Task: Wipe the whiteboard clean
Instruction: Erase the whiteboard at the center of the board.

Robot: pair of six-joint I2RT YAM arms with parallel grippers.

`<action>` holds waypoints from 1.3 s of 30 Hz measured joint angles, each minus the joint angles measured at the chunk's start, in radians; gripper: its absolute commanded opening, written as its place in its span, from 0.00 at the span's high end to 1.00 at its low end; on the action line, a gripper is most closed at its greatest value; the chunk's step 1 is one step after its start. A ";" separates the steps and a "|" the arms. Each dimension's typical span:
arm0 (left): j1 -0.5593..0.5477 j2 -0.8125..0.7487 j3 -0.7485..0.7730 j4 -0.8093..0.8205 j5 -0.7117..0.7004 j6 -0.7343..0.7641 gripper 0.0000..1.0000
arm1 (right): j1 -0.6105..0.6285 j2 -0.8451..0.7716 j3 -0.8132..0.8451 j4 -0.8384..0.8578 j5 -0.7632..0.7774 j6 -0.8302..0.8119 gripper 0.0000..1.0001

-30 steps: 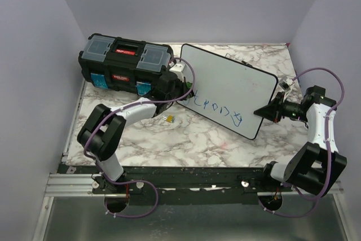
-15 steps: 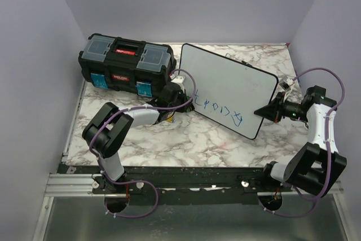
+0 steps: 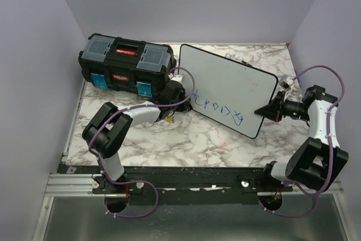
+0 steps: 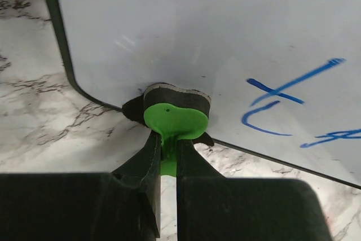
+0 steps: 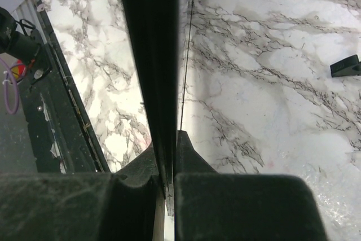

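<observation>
The whiteboard [image 3: 225,80] stands tilted on the marble table, with blue lettering [image 3: 217,107] along its lower edge. My left gripper [image 3: 181,99] is shut on a green eraser [image 4: 175,119], whose dark pad presses the whiteboard [image 4: 197,32] at its lower left corner, just left of the blue strokes [image 4: 271,105]. My right gripper [image 3: 265,110] is shut on the board's right rim. In the right wrist view that rim [image 5: 149,55] runs as a dark band between the jaws of the right gripper [image 5: 168,139].
A black toolbox [image 3: 125,63] with clear lid compartments sits at the back left, close to the board's left edge and my left arm. Lilac walls enclose the table on three sides. Small black pieces [image 5: 345,66] lie on the marble behind the board.
My left gripper has slid the eraser down the board's left edge to its lower left corner, nearer the lettering. The right gripper has kept its hold on the rim.
</observation>
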 measured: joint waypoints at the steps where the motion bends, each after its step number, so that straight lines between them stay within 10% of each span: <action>1: 0.004 -0.001 0.000 -0.008 -0.004 -0.001 1.00 | 0.000 -0.004 0.000 -0.005 0.001 -0.010 0.99; 39: -0.063 0.077 0.158 -0.228 -0.061 -0.094 1.00 | -0.008 -0.043 0.000 -0.033 0.008 -0.067 0.99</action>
